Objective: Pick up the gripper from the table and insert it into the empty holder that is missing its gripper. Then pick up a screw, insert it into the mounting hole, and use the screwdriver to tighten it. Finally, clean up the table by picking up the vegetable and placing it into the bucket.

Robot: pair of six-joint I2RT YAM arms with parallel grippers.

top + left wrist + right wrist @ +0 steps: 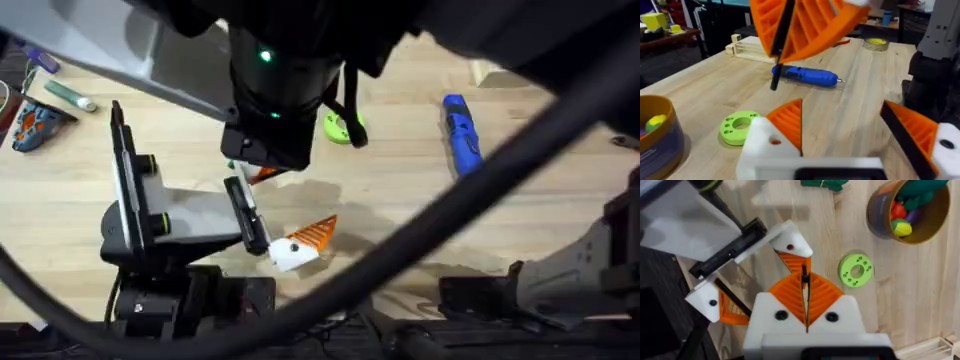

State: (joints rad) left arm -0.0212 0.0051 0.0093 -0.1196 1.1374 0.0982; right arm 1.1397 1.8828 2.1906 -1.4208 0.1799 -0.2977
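Right gripper (806,311): orange pads pressed together, thin black piece pinched between them, hovering over left gripper (852,135), whose fingers are spread wide. Lime-green ring (856,270) as landmark: bucket (880,217) just beyond it, vegetable (822,183) farther off. Screwdriver (807,76) lies right of ring on table.

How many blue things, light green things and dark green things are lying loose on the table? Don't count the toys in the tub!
Blue: 1, the screwdriver
Light green: 2, the flat ring with holes and the tube
Dark green: 1, the vegetable
Total: 4
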